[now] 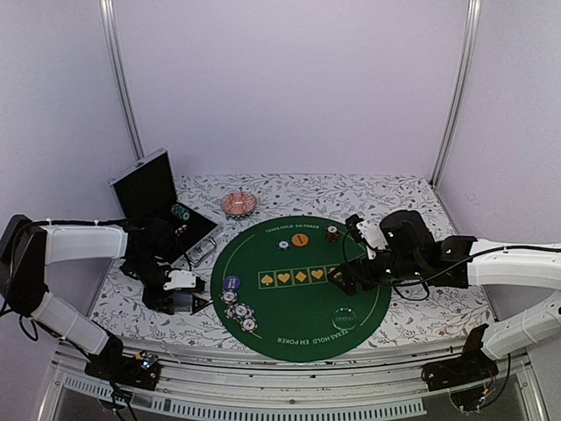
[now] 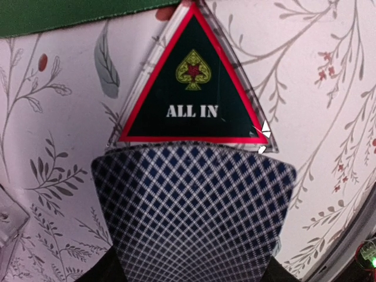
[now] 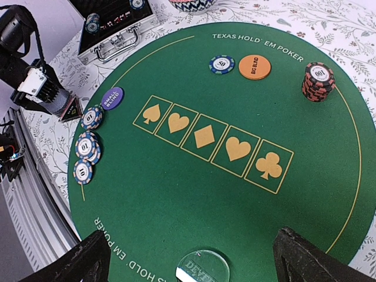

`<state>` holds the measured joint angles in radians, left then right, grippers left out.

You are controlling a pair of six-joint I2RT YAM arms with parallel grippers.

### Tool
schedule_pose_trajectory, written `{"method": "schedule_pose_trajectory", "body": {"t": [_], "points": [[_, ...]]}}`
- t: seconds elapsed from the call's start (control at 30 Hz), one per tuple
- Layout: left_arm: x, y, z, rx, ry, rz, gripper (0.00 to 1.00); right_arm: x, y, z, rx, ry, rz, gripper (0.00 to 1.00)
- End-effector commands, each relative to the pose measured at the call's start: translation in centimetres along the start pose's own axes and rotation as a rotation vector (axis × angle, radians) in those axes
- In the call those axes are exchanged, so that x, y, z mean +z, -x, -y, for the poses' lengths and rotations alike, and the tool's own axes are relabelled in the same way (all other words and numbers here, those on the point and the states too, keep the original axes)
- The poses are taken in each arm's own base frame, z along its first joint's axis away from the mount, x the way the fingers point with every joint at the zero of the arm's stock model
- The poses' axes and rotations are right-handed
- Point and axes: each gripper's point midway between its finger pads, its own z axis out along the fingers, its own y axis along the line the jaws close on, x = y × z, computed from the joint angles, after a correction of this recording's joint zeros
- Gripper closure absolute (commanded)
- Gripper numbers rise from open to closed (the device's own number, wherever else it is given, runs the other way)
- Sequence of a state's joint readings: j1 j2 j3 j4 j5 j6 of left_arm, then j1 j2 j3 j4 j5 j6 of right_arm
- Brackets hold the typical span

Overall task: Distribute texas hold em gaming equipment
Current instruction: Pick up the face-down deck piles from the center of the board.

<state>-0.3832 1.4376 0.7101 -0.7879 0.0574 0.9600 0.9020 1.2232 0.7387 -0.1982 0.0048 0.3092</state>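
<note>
ALL IN triangle (image 2: 192, 88), black with a red border, lay flat on the floral bench (image 2: 53, 176) just off the green mat (image 3: 194, 194), tip toward the mat. Left tool (image 1: 191, 298) sat low at the triangle's base. The left wrist view showed a cross-hatched, card-like object against that edge, with a fingertip on either side. The jaws stood about half open, and the triangle was not yet gripped. On the mat's near-left rim, blue-and-white chips (image 3: 87, 147) lay in small overlapping piles, count unclear, beside the purple small-blind button (image 3: 112, 98). On the far side were one blue chip (image 3: 222, 64), the orange big-blind button (image 3: 254, 66) and a red chip stack (image 3: 318, 81). Right tool (image 3: 192, 241) hung over the mat, jaws spread wide and holding nothing, above a clear disc (image 3: 202, 267) cut off by the frame, its lettering only partly legible. Open case (image 1: 158, 197) stood at the bench's far left, contents too small to read.
</note>
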Motion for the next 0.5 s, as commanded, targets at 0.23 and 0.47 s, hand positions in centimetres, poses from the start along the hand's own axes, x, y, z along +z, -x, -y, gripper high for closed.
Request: {"method": "schedule_pose_trajectory", "body": {"t": [0.23,0.47], "points": [[-1.0,0.2,-1.0,0.079,0.053,-0.024,0.46,-0.6,0.7,-0.3,0.000,0.014,0.027,0.01],[-4.3,0.4,-2.7,0.081,0.147,-0.055,0.47,-0.8,1.6,-0.7,0.017,0.029,0.043,0.01]]}}
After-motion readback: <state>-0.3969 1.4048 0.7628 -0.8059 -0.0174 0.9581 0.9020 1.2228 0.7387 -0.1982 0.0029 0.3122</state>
